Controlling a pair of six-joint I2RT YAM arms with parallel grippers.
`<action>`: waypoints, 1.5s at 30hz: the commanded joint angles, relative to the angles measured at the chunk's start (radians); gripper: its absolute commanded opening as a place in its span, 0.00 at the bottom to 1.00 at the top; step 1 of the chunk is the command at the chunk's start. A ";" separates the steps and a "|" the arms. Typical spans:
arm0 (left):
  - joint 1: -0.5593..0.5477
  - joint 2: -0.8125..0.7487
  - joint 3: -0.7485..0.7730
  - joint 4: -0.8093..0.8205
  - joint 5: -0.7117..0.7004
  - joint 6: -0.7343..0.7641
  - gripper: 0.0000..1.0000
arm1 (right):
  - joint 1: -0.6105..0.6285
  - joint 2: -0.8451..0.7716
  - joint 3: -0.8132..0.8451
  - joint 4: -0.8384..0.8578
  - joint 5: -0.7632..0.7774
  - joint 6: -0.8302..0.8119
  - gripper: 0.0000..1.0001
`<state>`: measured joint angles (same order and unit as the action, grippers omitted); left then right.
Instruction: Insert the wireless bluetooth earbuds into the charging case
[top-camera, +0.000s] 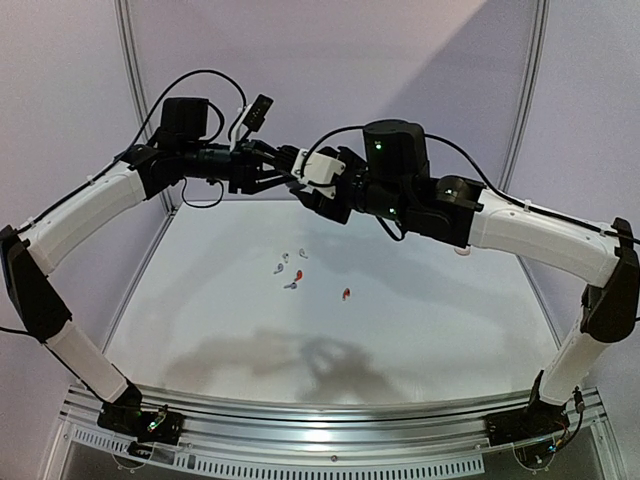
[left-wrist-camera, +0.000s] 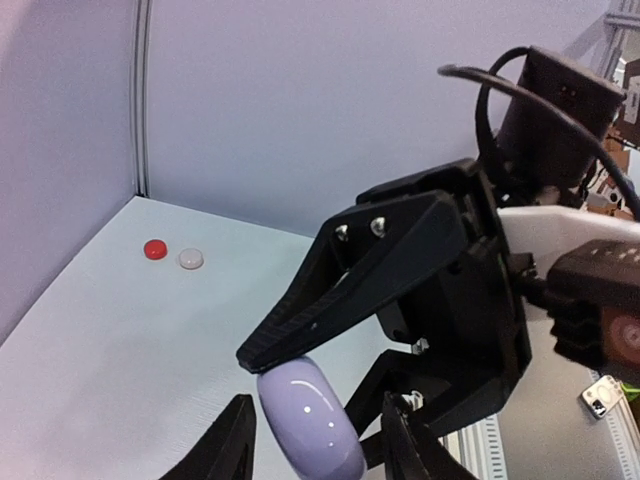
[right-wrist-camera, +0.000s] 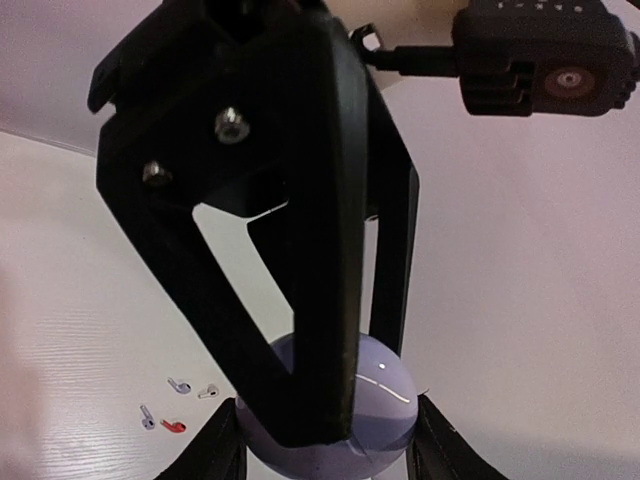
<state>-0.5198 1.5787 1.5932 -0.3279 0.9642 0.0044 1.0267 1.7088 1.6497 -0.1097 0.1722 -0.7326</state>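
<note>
Right pincer clasps lilac case, left pincer closing around it, earbuds lying apart.

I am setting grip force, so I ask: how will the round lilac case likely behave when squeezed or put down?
The lilac case shows glossy highlights, so it may slip in the left tool and right tool. Its rounded shape shows no flat side, so it could roll on the table. It looks undented where pinched, so probably rigid.

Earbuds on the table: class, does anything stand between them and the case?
Nothing lies between. But the lilac case, seemingly closed, is held in the air by the right gripper alone, apart from the earbuds.
</note>
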 joint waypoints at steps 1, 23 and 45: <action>-0.015 -0.021 -0.033 -0.038 -0.017 0.032 0.40 | 0.009 0.018 0.033 0.037 0.028 -0.005 0.29; 0.050 -0.056 -0.048 -0.150 0.069 0.345 0.00 | -0.112 0.014 0.168 -0.282 -0.505 0.329 0.99; 0.031 -0.063 -0.052 -0.257 0.068 0.570 0.00 | -0.157 0.142 0.301 -0.418 -0.743 0.536 0.38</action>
<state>-0.4797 1.5372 1.5471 -0.5583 1.0321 0.5549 0.8692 1.8194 1.9137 -0.5163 -0.5518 -0.1997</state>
